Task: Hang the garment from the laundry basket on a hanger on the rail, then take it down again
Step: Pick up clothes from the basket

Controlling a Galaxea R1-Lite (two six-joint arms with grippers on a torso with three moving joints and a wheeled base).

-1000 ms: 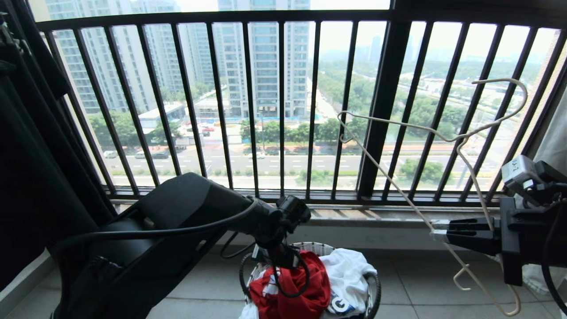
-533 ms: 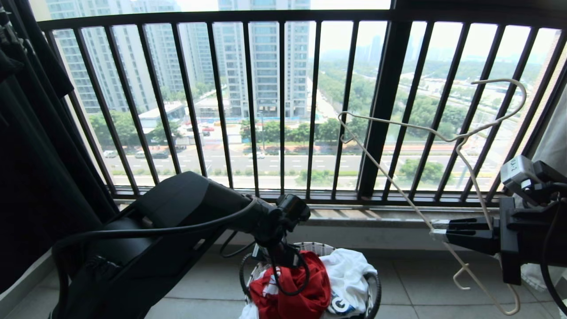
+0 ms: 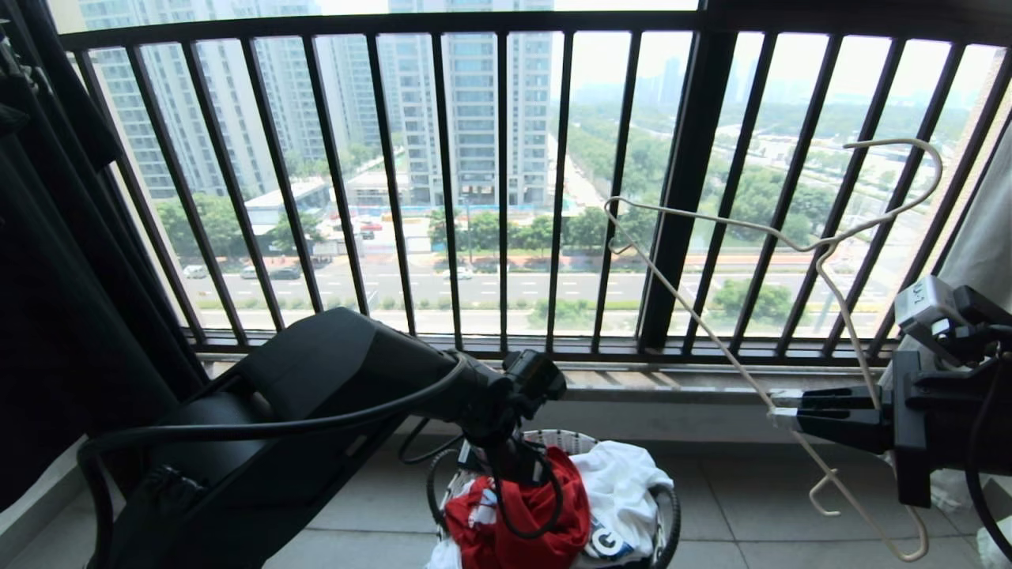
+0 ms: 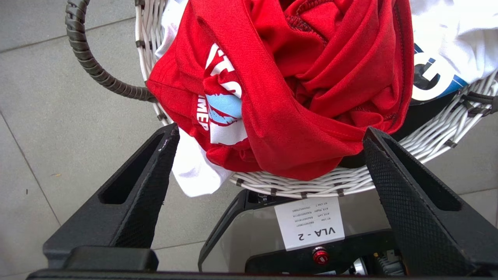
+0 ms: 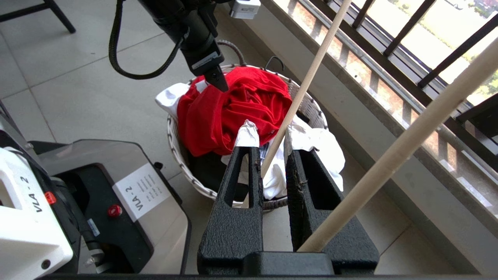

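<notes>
The red garment (image 3: 514, 525) lies crumpled on top of the laundry basket (image 3: 669, 514) on the tiled floor. My left gripper (image 4: 271, 133) hangs just above it, open wide, with the red cloth (image 4: 303, 89) and the basket's white woven rim (image 4: 311, 186) between its fingers and nothing held. At the right, my right gripper (image 3: 779, 411) is shut on the thin white hanger (image 3: 791, 245) and holds it up in front of the window bars. In the right wrist view a bar of the hanger (image 5: 307, 81) runs between the fingers (image 5: 249, 136). The rail is out of view.
A white printed garment (image 3: 624, 482) also lies in the basket. The dark barred window railing (image 3: 680, 190) and its sill stand right behind. My own base with a "VLA - 2" label (image 4: 309, 227) is next to the basket. Dark cloth (image 3: 47, 316) hangs at the left.
The whole head view has shifted a little. My left wrist sits slightly further right over the basket. The right gripper and the hanger have kept still.
</notes>
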